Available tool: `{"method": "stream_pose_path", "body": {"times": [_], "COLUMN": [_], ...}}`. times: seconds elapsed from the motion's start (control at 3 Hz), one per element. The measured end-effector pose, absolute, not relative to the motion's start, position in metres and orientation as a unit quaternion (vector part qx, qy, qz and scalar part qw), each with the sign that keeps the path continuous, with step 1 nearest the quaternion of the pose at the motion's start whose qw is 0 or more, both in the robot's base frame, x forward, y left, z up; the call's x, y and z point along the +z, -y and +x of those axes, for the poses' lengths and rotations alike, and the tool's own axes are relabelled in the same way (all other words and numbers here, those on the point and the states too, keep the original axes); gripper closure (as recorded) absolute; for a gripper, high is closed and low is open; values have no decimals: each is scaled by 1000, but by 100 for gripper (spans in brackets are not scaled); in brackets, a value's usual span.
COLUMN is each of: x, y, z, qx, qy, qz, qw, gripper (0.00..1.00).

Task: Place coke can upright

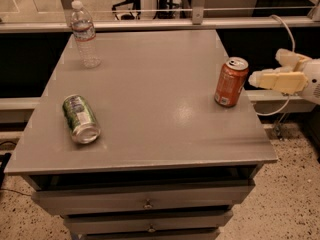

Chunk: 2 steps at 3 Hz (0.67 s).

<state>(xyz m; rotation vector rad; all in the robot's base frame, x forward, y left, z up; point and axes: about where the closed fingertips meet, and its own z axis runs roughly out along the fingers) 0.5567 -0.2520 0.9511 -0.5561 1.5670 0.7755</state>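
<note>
The coke can (231, 82), orange-red with a silver top, stands upright and slightly tilted-looking near the right edge of the grey table (150, 104). My gripper (267, 69) is off the table's right edge, a short gap to the right of the can, not touching it. Its two cream fingers (277, 80) are spread apart and hold nothing.
A green-and-silver can (80, 119) lies on its side at the table's front left. A clear water bottle (85, 34) stands at the back left. A rail (160, 24) runs behind the table. Drawers (145, 204) sit below the top.
</note>
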Motion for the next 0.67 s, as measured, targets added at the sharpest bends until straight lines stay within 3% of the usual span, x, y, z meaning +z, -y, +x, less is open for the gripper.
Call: {"method": "stream_pose_path", "body": {"times": [0.67], "x": [957], "y": [270], "z": [528], "qx": [316], "qy": [-713], "qz": [-284], "qw": [558], "gripper": [0]}}
